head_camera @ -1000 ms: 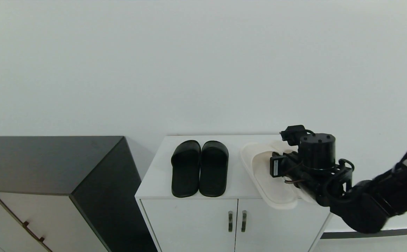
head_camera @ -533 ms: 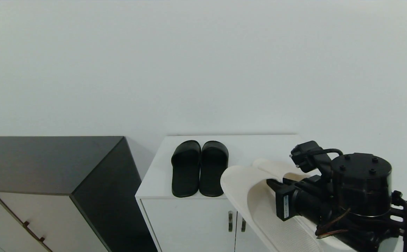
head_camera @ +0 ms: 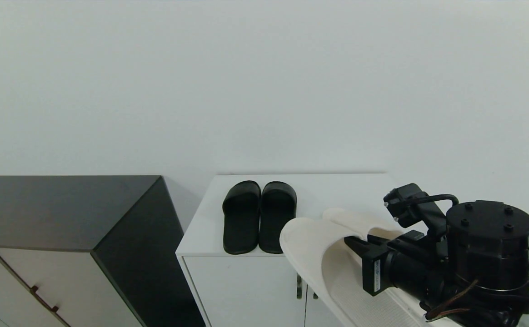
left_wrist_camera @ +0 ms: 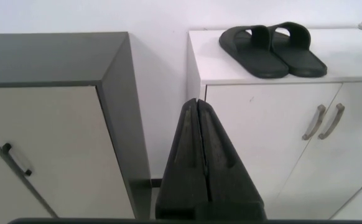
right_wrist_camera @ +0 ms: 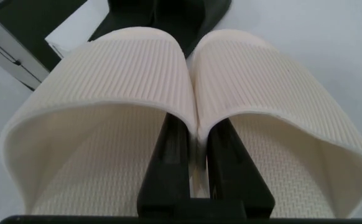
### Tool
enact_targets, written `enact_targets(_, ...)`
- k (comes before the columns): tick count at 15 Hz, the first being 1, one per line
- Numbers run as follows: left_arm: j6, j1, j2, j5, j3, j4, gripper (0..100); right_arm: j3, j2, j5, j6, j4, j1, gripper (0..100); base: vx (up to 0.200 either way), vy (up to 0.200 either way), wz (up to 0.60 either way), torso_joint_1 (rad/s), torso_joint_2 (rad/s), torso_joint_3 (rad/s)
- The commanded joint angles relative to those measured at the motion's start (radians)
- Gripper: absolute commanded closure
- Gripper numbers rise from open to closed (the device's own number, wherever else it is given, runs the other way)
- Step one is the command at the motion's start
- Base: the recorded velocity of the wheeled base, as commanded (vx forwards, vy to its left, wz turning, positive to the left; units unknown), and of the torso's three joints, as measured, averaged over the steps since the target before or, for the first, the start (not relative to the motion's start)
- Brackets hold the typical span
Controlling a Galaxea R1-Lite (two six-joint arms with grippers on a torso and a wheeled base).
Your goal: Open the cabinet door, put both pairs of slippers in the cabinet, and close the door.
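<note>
Head view: a pair of white slippers (head_camera: 312, 245) is held up in front of the white cabinet (head_camera: 242, 290), at about 4 o'clock from the black slippers (head_camera: 259, 217), which lie side by side on its top. The right gripper (right_wrist_camera: 201, 165) pinches the white pair's inner strap edges together. The left gripper (left_wrist_camera: 201, 149) is fully closed, holding nothing. The cabinet doors (left_wrist_camera: 274, 143) are closed.

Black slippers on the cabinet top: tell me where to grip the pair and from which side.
Probably pinch the two touching inner strap walls of the black slippers, one finger under each strap. Come from the cabinet's front edge: heels point there, strap openings face it, and the pair lies flush together.
</note>
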Motion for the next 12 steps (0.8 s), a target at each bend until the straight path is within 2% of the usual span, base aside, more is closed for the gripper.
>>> enact_targets(1, 0.001, 0.0, 0.001, 0.0, 0.0, 0.0, 100, 0.001, -0.002, -0.001, -0.001, 0.0, 0.005, 100, -0.2, 0.0, 0.0, 0.012, 0.0, -0.002)
enact_targets(8, -0.001, 0.0, 0.001, 0.0, 0.0, 0.0, 100, 0.016, 0.001, -0.001, -0.001, 0.0, 0.008, 100, -0.2, 0.0, 0.0, 0.0, 0.0, 0.003)
enact_targets(12, -0.001, 0.0, -0.001, 0.0, 0.0, 0.0, 100, 0.047, -0.011, 0.022, -0.001, -0.009, 0.006, 100, 0.0, 0.0, 0.0, 0.0, 0.0, 0.0)
